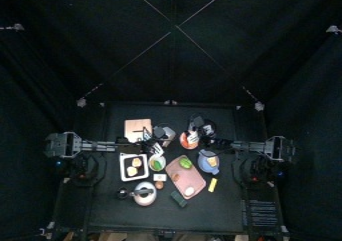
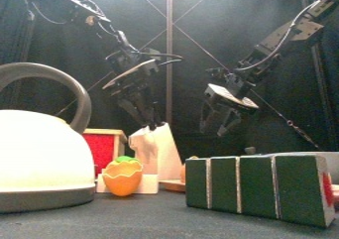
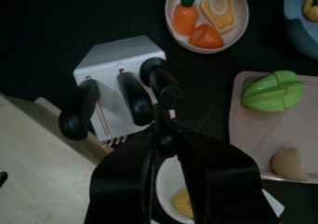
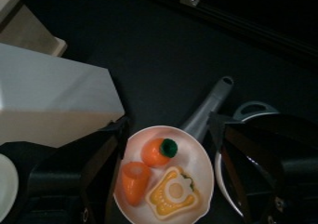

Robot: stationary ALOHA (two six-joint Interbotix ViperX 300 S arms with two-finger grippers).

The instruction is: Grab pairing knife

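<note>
My left gripper (image 3: 159, 125) jaws close around the paring knife handle (image 3: 159, 76) in the knife block (image 3: 118, 65); it looks light, stiff, maybe slippery.

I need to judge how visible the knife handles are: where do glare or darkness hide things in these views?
Left wrist view: the white knife block is brightly lit, so its black handles stand out, while the left gripper merges with the dark table. Front view: the white kettle glares. Top view: only the table is lit; the curtains are black.
</note>
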